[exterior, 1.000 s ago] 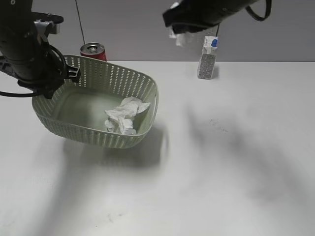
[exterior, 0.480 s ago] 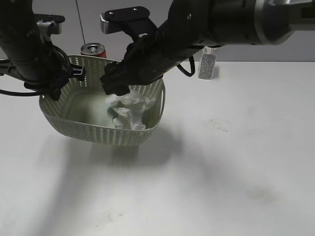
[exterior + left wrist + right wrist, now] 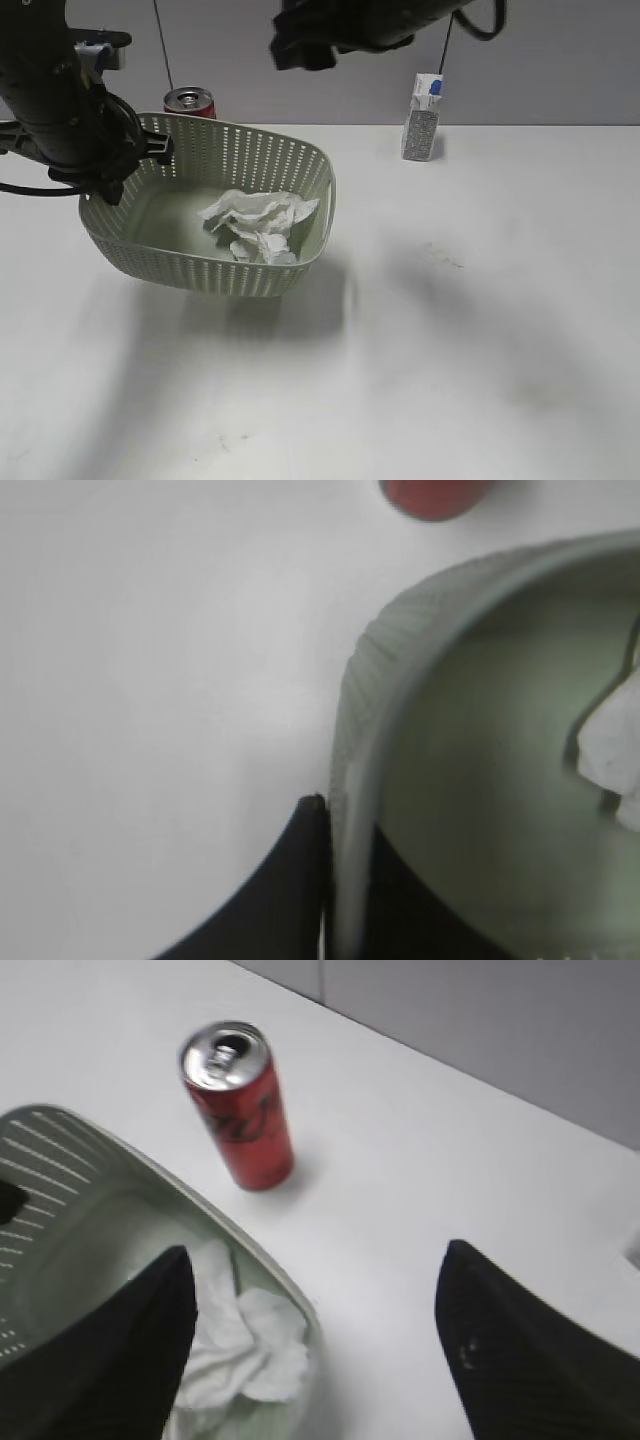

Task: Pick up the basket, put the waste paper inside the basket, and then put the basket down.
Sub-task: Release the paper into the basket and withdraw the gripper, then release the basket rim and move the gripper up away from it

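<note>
The basket (image 3: pixel 215 215) is held clear of the desk (image 3: pixel 480 330) at the left of the exterior view, tilted so that its near side hangs lower, with its long axis running roughly left to right and a shadow cast below it. Its left rim is pinched by the left hand (image 3: pixel 105 165) — in the left wrist view one dark finger is seen outside the wall and one inside, pressed onto the plastic. The waste paper (image 3: pixel 258 225) lies inside, toward the right end of the basket floor; no loose wads are seen on the desk. The right hand (image 3: pixel 300 45) is placed at the upper middle of the exterior view, above and behind the basket, and in its own wrist view its fingers (image 3: pixel 110 1360) are spread wide with nothing between them. Setting the basket down is judged to be the remaining step, and it turns on the left hand alone, since the desk lies directly beneath the basket. The red can (image 3: pixel 240 1105) is shown whole only by the right wrist view, standing just behind the far rim; the carton (image 3: pixel 423 115) appears only in the exterior view, at upper right.
</note>
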Controlling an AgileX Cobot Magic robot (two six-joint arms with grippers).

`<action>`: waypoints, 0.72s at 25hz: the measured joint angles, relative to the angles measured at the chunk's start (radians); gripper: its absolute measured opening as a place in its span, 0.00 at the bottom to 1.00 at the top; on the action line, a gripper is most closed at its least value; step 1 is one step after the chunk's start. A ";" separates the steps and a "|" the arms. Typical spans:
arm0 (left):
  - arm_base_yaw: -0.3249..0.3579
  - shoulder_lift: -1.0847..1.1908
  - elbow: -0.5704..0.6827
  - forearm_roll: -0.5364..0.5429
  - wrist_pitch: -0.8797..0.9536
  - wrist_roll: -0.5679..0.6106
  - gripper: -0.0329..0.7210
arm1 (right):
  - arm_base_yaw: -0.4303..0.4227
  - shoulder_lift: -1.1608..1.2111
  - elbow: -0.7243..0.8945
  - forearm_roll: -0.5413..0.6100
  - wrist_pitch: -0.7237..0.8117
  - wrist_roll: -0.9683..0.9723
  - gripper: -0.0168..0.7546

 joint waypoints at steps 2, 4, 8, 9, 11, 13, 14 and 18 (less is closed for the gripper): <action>0.000 0.000 0.000 -0.005 0.000 0.000 0.05 | -0.049 -0.009 0.000 -0.003 0.084 0.017 0.75; 0.000 0.000 0.000 -0.012 -0.003 0.000 0.05 | -0.084 -0.009 0.016 -0.007 0.152 0.022 0.75; 0.000 0.000 0.000 -0.062 -0.024 0.000 0.05 | -0.111 -0.022 0.083 -0.007 0.201 0.025 0.75; 0.000 0.000 0.000 -0.085 -0.033 0.000 0.05 | -0.117 -0.037 0.105 -0.007 0.198 0.025 0.75; 0.000 0.000 0.000 -0.131 -0.058 0.004 0.05 | -0.140 -0.082 0.147 -0.027 0.175 0.032 0.75; -0.005 0.001 0.000 -0.164 -0.086 0.016 0.05 | -0.174 -0.148 0.196 -0.068 0.144 0.049 0.75; -0.012 0.008 0.000 -0.177 -0.104 0.020 0.05 | -0.202 -0.176 0.215 -0.091 0.136 0.056 0.75; -0.043 0.072 -0.010 -0.200 -0.135 0.024 0.05 | -0.352 -0.301 0.303 -0.143 0.131 0.067 0.75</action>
